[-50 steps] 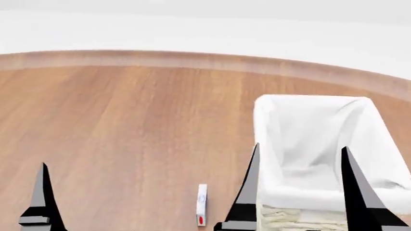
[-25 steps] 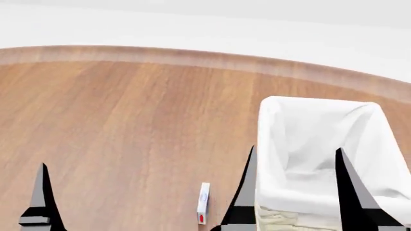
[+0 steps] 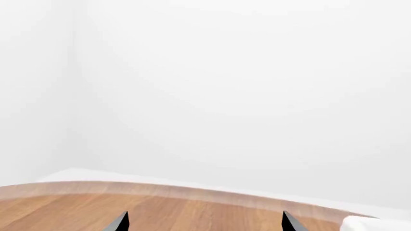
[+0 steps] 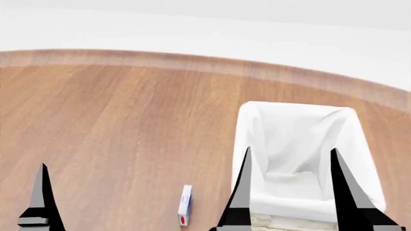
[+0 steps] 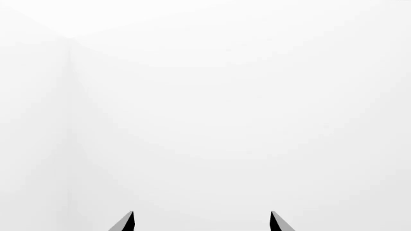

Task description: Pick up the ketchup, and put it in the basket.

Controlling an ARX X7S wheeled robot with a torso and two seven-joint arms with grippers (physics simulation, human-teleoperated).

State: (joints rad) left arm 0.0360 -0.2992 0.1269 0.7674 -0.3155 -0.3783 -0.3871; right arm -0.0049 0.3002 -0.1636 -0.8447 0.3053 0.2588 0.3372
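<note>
Ketchup on the table, left of the basket; basket (image 4: pixel 301 144) lies directly beyond the right gripper (image 4: pixel 289 192), both grippers spread wide, empty.

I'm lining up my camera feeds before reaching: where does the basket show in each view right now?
Head view: the basket fills the lower right, on the table, with the right gripper in front of it, jaws apart.
Left wrist view: only a white corner shows at the lower right edge, probably its liner.
Right wrist view: not in it, only blank white wall.
Shared landmark: the table's curved far edge, in the head and left wrist views.
</note>
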